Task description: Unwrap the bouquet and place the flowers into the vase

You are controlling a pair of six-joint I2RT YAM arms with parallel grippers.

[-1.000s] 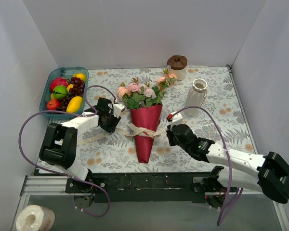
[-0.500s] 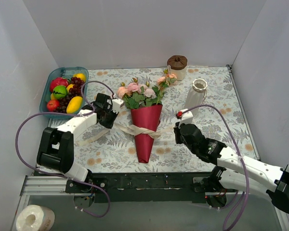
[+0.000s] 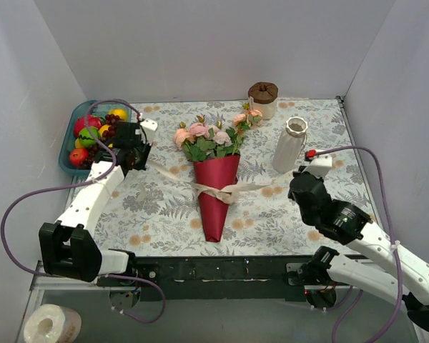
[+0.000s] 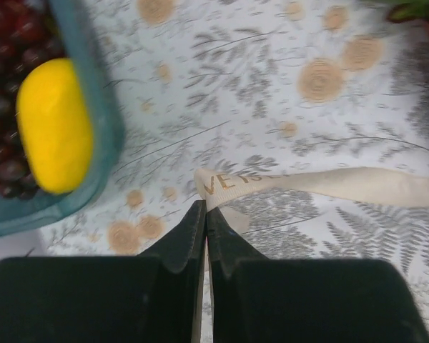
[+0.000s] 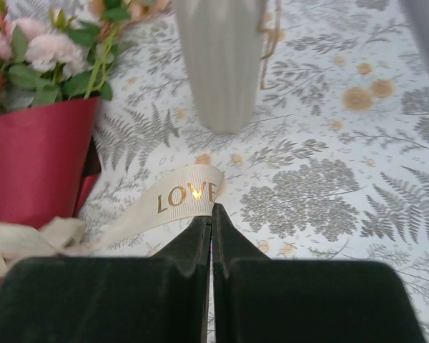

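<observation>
Cloth printed with grey ferns covers the surface (image 3: 164,214), and the task on it looks barely begun. The bouquet (image 3: 216,186) lies flat in the middle, its maroon paper cone intact, point toward the arms. The flowers (image 3: 204,136) sit inside the cone's mouth at the far end; none is out. The vase (image 3: 289,146) stands upright and empty to the right of the blooms, apart from them. A teal fruit tray (image 3: 66,143) sits at the far left, and a brown-topped jar (image 3: 263,98) stands behind the vase.

The beige ribbon (image 3: 173,174) is the step in hand. It runs out from the cone's waist to both sides, with a bunched crossing on the paper, so the tie seems loosened but not off. Removing it, opening the paper and moving the stems are all left to do.

The left arm reaches far out toward the tray, forearm stretched long. The right arm is bent back, its wrist just in front of the vase.

The left tool (image 4: 204,207) has its jaws together, with one ribbon end at their tips. The right tool (image 5: 211,211) is likewise closed at the end printed LOVE. The fingertips hide each pinch, but both ends appear clamped, as the ribbon stretches between them.
</observation>
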